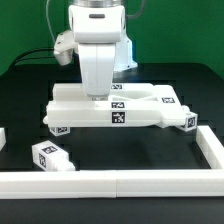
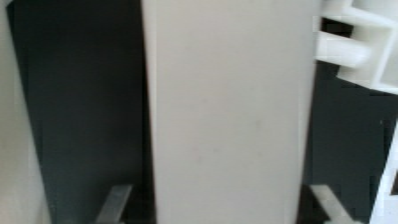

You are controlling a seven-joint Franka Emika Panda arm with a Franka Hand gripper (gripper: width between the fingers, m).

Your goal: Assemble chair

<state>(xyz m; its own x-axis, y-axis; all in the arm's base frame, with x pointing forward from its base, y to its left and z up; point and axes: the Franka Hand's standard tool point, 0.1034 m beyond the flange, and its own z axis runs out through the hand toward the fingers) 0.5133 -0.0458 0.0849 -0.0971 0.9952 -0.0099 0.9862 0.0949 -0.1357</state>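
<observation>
Chair: small blocky white plastic chair (image 1: pixel 140 108) made of tagged panels, above the black table (image 1: pixel 130 150), mid-scene, below the white robot arm (image 1: pixel 96 45).
Gripper: gripper (image 2: pixel 219 196) down over the chair; its grey fingers (image 2: pixel 119 203) stand apart on either side of a broad white panel (image 2: pixel 217 110); cannot tell whether they pinch it.
Loose part: short white tagged block (image 1: pixel 50 157), near the exterior view's left, apart from the chair.
Border: long white rail (image 1: pixel 120 183) along the front and the exterior view's right.
</observation>
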